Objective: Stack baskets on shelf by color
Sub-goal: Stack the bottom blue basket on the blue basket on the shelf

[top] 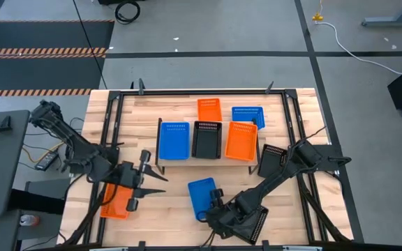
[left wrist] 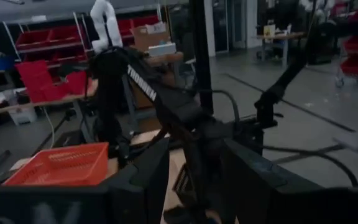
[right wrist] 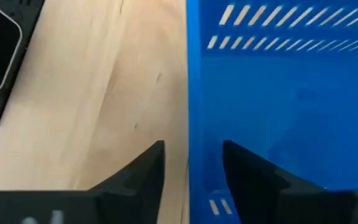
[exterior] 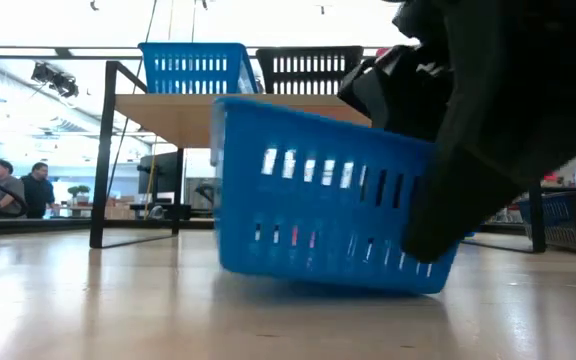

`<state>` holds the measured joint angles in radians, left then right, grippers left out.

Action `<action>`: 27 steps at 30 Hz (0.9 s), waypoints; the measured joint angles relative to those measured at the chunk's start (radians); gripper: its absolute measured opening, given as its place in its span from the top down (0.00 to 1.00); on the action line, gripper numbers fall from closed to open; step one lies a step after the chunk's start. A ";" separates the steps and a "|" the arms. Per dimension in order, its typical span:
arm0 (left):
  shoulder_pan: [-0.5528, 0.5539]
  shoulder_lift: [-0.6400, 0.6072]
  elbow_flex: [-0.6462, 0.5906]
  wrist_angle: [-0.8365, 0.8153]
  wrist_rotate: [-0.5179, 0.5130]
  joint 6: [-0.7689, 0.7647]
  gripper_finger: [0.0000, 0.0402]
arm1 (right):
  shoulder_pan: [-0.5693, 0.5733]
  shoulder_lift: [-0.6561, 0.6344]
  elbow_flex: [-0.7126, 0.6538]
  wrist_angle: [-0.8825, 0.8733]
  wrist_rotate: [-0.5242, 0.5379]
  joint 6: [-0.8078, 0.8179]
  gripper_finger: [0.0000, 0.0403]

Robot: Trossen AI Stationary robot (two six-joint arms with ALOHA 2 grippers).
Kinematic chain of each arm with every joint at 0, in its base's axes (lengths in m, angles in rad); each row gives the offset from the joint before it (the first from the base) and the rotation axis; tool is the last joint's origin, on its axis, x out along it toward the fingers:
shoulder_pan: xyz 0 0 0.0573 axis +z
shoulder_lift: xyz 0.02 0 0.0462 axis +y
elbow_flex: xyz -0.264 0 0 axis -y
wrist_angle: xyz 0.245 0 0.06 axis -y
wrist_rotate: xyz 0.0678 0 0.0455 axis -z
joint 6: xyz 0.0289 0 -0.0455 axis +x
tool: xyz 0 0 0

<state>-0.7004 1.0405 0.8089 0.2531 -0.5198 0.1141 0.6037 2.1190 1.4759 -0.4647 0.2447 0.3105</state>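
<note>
The shelf [top: 191,157] carries a blue basket [top: 174,139], a black basket [top: 206,139] and an orange basket [top: 241,141] side by side. Another blue basket [top: 202,196] sits near the table's near edge, tilted in the low view [exterior: 318,190]. My right gripper [top: 216,197] is closing on its right wall. My left gripper [top: 165,185] hovers open left of that basket, level and pointing right, above an orange basket [top: 116,200] that lies on the table. My right gripper is closing on the blue basket's right-hand wall [right wrist: 191,93], with one finger [right wrist: 253,174] inside the basket and the other [right wrist: 142,171] outside, coming from above and from the table's right. The basket sits tilted, its left side raised [exterior: 226,265].
Behind the shelf lie an orange basket [top: 209,109] and a blue basket [top: 248,115]. A black basket [top: 272,159] lies right of the shelf, and another [top: 258,224] under my right arm at the near edge. People sit in the room beyond [exterior: 18,188].
</note>
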 joint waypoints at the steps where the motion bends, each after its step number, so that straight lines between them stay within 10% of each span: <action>1: -0.006 -0.012 0.000 -0.019 -0.004 -0.003 0.62 | 0.000 0.004 0.001 0.015 0.000 0.000 0.62; 11: -0.089 -0.096 -0.001 -0.350 -0.169 -0.176 0.64 | -0.002 -0.015 0.002 0.127 0.024 -0.106 0.97; 27: -0.218 -0.099 -0.001 -0.356 -0.202 -0.233 0.66 | -0.044 -0.034 0.010 0.157 -0.121 -0.157 0.78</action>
<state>-0.9185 0.9413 0.8078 -0.1032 -0.7218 -0.1192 0.5595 2.0853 1.4860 -0.3080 0.1235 0.1532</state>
